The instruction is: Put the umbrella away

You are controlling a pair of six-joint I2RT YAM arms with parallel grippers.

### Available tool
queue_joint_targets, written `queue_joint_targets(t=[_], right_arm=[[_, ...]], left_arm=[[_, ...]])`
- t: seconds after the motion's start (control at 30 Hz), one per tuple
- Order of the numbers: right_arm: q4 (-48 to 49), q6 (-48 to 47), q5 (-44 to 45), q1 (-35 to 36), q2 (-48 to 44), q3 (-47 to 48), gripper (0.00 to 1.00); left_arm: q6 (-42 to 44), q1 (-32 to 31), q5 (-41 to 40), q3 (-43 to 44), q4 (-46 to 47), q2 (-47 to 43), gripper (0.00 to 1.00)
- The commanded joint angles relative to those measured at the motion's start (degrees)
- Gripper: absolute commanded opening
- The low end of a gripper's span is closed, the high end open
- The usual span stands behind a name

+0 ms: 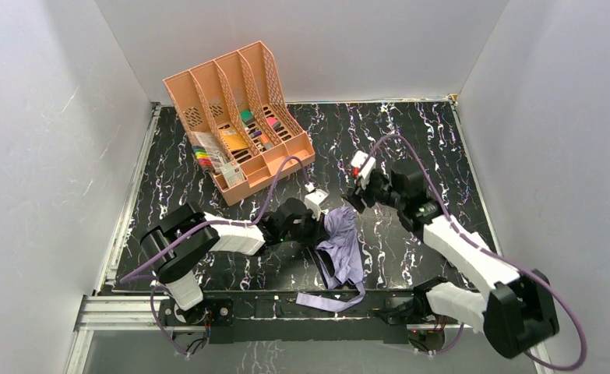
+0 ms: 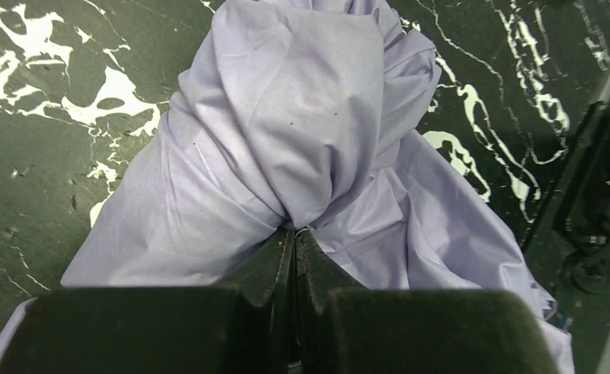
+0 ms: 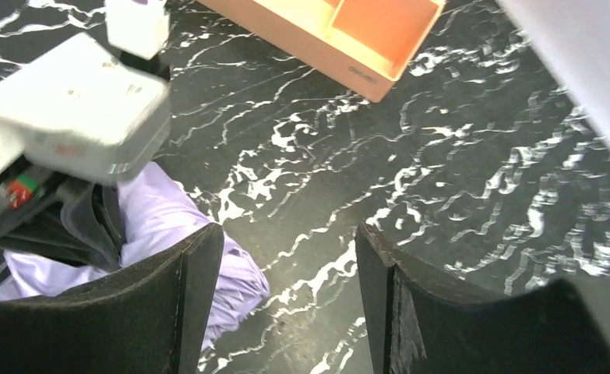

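left hand (image 2: 295, 236) pinching umbrella (image 2: 286, 117), right hand (image 3: 288, 248) spread

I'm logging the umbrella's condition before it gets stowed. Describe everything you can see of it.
The umbrella is pale lavender fabric, collapsed into a crumpled, bunched heap on the black marbled table. Its long matching strap trails toward the near edge. The left gripper has its jaws closed on a fold of fabric. Shaft and handle are not clearly visible.

White-and-black arms (image 1: 231, 236), purple cables (image 1: 395, 135) looped along each, matte black wedge fingers (image 3: 196, 288), white wrist camera housings (image 3: 75, 117)
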Motion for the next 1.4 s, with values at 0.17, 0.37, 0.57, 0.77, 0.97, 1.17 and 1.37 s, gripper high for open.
queue_joint_targets(t=[0.17,0.37,0.57,0.77,0.97,1.17,1.37], right_arm=[[-15.26,5.22,-13.41,-2.69,20.44,19.78,0.75],[-24.8,4.66,-18.05,-4.35,29.92,27.16,0.89],[-31.09,5.91,-22.63,-4.12,36.4,32.31,0.99],[-35.88,2.7,-19.81,-3.8,38.71,33.75,0.99],[-37.83,1.74,-16.03,-2.53,42.36,34.12,0.98],[-38.47,1.34,-13.43,-0.2,45.49,34.48,0.92],[-37.28,1.71,-9.27,0.69,46.61,33.51,0.71]], left_arm=[[16.2,-2.67,-16.01,0.21,-11.61,1.34,0.0],[24.86,-2.71,-16.98,-0.24,-11.21,0.34,0.0],[31.2,-2.71,-16.14,-0.67,-9.94,0.91,0.0],[36.04,-2.75,-15.93,-2.28,-7.36,0.86,0.0],[38.91,-2.79,-15.16,-1.72,-7.2,1.11,0.0],[40.53,-3.11,-15.16,-1.77,-6.99,0.88,0.0],[40.63,-3.26,-14.77,-1.85,-6.66,0.53,0.0]])
